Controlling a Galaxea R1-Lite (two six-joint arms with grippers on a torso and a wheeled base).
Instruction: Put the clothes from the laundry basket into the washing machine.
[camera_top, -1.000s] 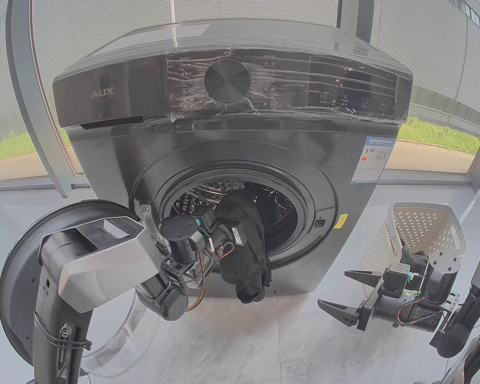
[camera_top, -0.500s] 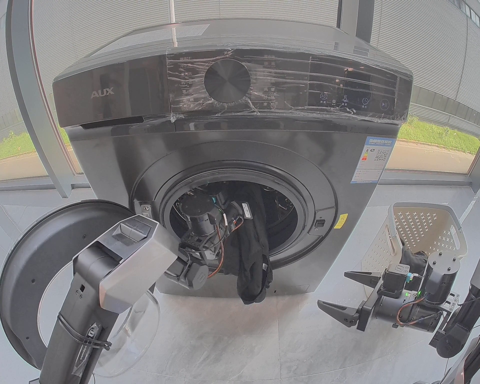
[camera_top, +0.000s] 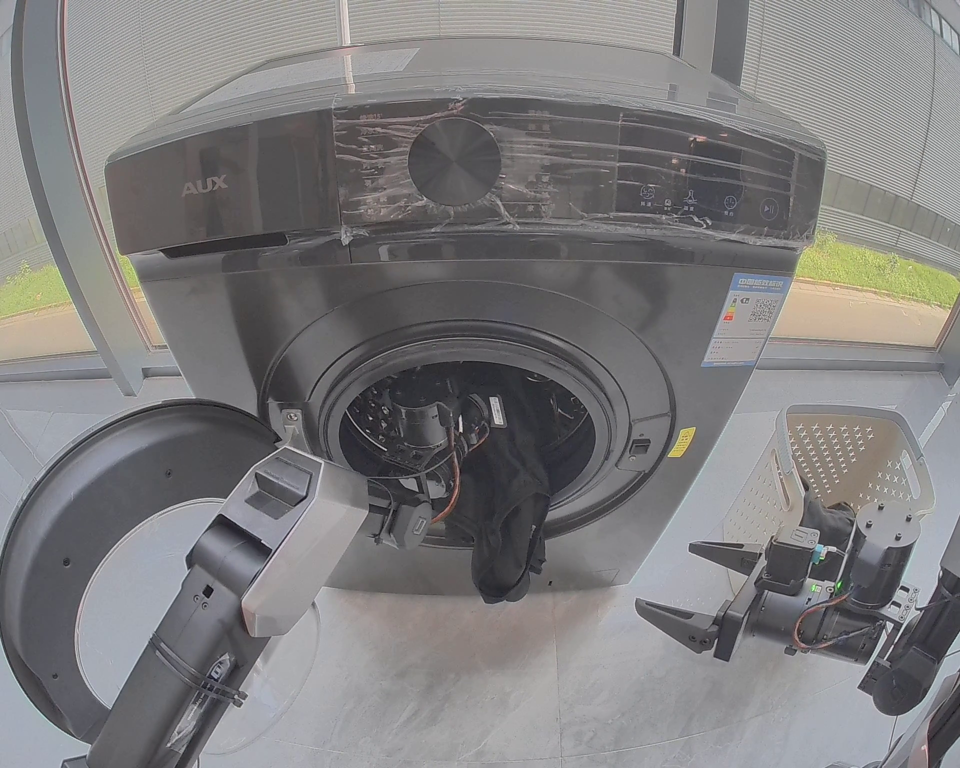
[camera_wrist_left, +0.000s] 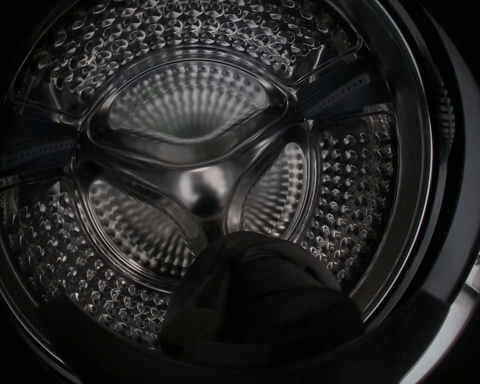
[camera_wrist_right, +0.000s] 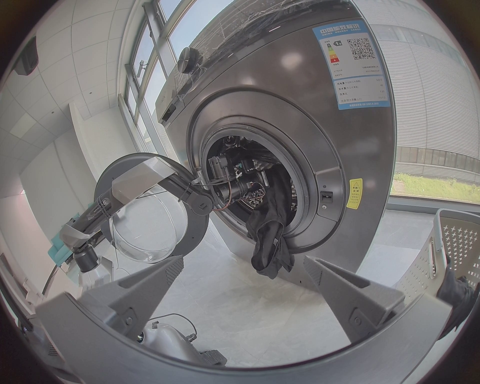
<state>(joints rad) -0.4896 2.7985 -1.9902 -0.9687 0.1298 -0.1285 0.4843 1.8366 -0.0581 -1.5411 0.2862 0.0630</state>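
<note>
Head view: left gripper (camera_top: 462, 425) in washing machine (camera_top: 460, 290) opening, grip unreadable, black garment (camera_top: 510, 510) draped over rim | left wrist view: garment bunched at drum (camera_wrist_left: 190, 115) mouth | right gripper (camera_top: 668, 578) wide open, empty, beside laundry basket (camera_top: 860, 425)

Matt black cloth garment (camera_top: 505, 500); glossy grey metal washing machine (camera_top: 250, 300) with shiny, dimpled steel drum (camera_wrist_left: 190, 185); white perforated plastic laundry basket (camera_top: 850, 450) on smooth polished floor (camera_top: 500, 680).
</note>
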